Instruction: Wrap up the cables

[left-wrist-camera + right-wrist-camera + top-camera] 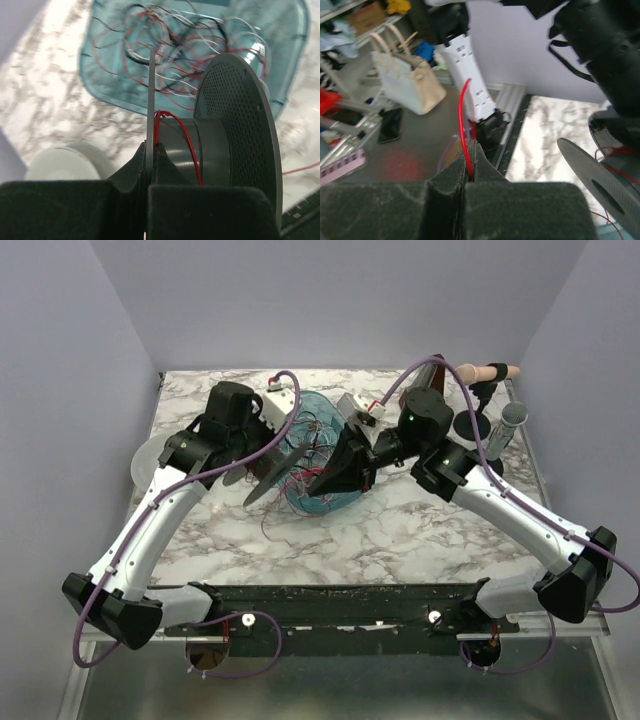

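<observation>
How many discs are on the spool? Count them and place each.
2. The thin disc, seen edge-on, is pinched in the left gripper; the perforated disc stands at the other end of the hub. None seems hidden.

The left arm and right arm bend inward toward each other. The left fingers and right fingers are pinched tight, tips near together.

Overhead, wrist close-ups; cables common.
</observation>
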### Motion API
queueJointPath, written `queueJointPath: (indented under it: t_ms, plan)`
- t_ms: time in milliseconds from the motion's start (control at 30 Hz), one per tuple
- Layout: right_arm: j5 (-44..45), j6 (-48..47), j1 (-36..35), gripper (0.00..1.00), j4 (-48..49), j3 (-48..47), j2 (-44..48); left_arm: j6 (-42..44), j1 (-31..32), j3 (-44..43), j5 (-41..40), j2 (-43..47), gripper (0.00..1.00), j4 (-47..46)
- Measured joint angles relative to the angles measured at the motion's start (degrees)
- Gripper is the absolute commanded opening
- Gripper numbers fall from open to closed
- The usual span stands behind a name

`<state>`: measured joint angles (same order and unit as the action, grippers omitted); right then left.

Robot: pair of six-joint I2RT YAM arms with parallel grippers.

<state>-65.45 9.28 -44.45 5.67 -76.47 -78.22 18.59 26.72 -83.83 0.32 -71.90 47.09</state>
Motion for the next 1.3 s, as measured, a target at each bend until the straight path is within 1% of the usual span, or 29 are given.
queueJointPath:
  t_ms: [67, 133, 267, 367, 467, 533, 667, 800, 900, 1000, 1033, 1133, 1233, 1300]
  plan:
    - [-2.6, 1.6, -0.6, 0.01, 1.2, 1.2, 0.2, -1.3, 0.0, 3.1, 4.5, 1.4, 0.0, 0.8]
    - [-3.9, 2.1, -3.0, 0.01, 1.0, 1.5, -0.1, -2.3, 0.0, 5.7, 8.6, 2.6, 0.0, 2.3]
    - [-4.4, 2.9, -7.0, 0.01, 1.9, 2.6, -0.3, -4.6, 0.0, 12.8, 14.2, 6.2, 0.0, 2.6]
    - [-1.9, 2.7, -7.3, 0.01, 3.0, 5.9, 0.2, -6.3, 0.0, 18.0, 16.1, 8.8, 0.0, 2.6]
    - [2.3, 2.4, -7.0, 0.01, 3.1, 8.3, -0.4, -7.3, 0.0, 21.3, 17.5, 8.9, 0.0, 2.6]
    - [4.5, 2.2, -6.5, 0.01, 3.1, 9.0, -1.0, -6.6, 0.0, 23.1, 17.6, 8.7, 0.0, 2.4]
    - [7.4, 2.2, -6.0, 0.01, 3.2, 10.0, -1.2, -0.9, 0.0, 27.1, 16.9, 9.6, 0.0, 2.0]
    - [9.9, 2.3, -5.8, 0.01, 3.6, 11.1, -1.2, 4.1, 0.0, 30.3, 18.5, 13.7, 0.0, 1.1]
    - [12.3, 2.7, -5.8, 0.01, 6.1, 13.6, -1.7, 4.9, 0.0, 32.0, 20.3, 15.2, 0.0, -0.6]
    - [13.8, 3.8, -5.8, 0.01, 8.8, 16.0, -3.3, 4.5, -0.1, 32.9, 22.1, 15.3, 0.29, -2.9]
    - [13.9, 4.0, -5.9, 0.01, 9.1, 16.4, -3.8, 4.4, -0.1, 33.1, 22.6, 15.3, 0.35, -3.4]
    - [13.9, 4.2, -6.4, 0.01, 10.2, 16.5, -4.4, 4.6, -0.2, 33.2, 23.0, 14.9, 0.49, -3.9]
    - [13.0, 6.0, -7.0, 0.01, 14.2, 16.6, -4.4, 4.5, -0.9, 32.2, 23.9, 14.7, 0.56, -2.9]
    - [12.2, 8.4, -7.1, 0.01, 18.5, 17.4, -4.4, 4.5, -1.6, 30.9, 24.7, 14.6, 0.59, -2.0]
